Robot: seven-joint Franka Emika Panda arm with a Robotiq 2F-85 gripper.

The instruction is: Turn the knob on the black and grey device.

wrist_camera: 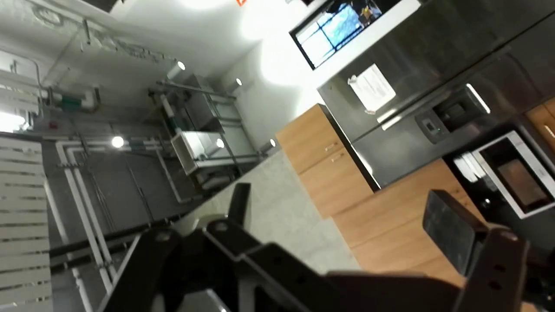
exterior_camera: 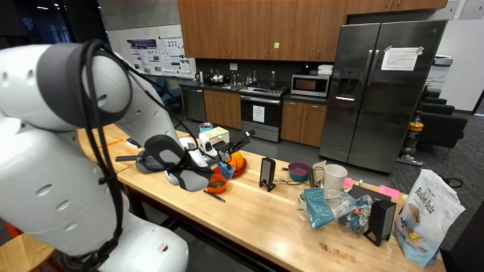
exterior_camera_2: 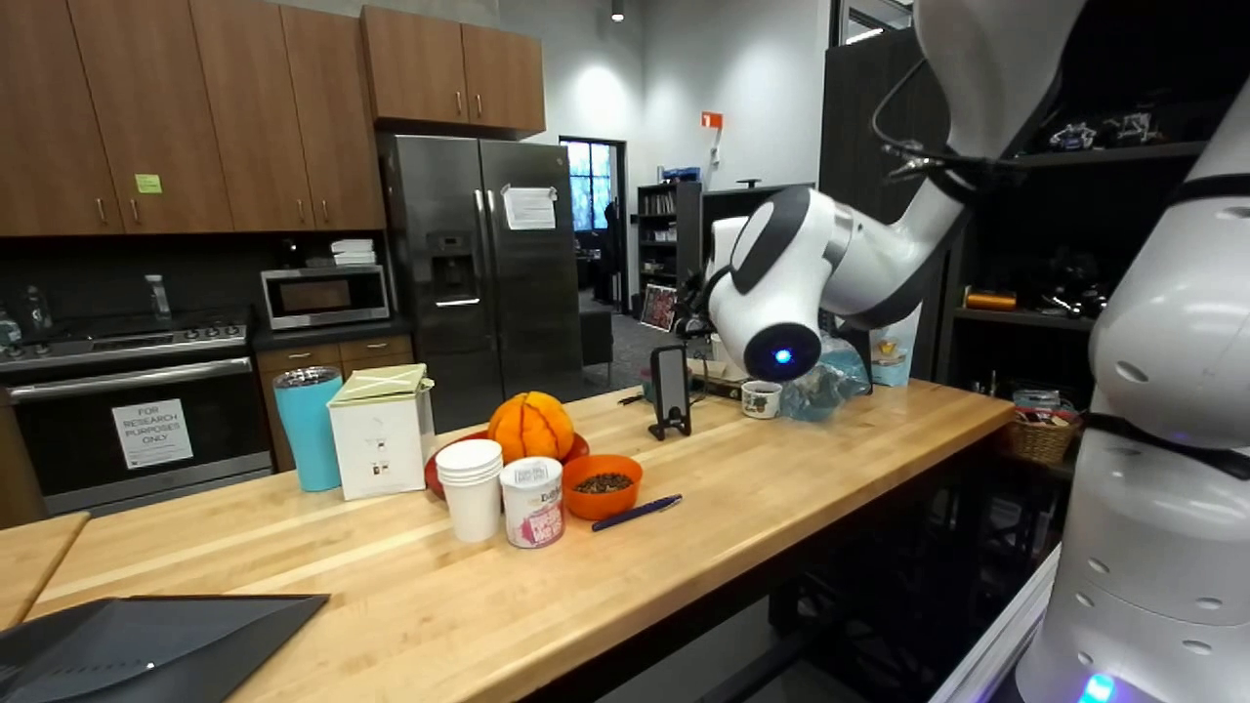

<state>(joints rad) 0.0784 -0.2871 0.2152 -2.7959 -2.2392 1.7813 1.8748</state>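
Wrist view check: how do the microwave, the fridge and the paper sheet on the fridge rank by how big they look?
1. Fridge, clearly largest even though the picture's edge cuts it off
2. Microwave
3. Paper sheet

In both exterior views, moderate, mostly even indoor light is recorded, with soft sheen on the counter (exterior_camera: pixel 261 219), deep shadow beneath it, and a wide-angle slant noted in the fridge (exterior_camera: pixel 397 105). In an exterior view, the wall (exterior_camera_2: pixel 596 98) is washed white below a lit ceiling lamp (exterior_camera_2: pixel 617 12), shelving (exterior_camera_2: pixel 1104 156) is underexposed to near black, and a blue light (exterior_camera_2: pixel 783 356) is seen glowing on the arm (exterior_camera_2: pixel 884 259). In the wrist view, the wall is blown out near the window (wrist_camera: pixel 340 28), ceiling lights (wrist_camera: pixel 117 141) are flared white, and the tool (wrist_camera: pixel 344 216) is rendered dark, its nearest parts blurred.
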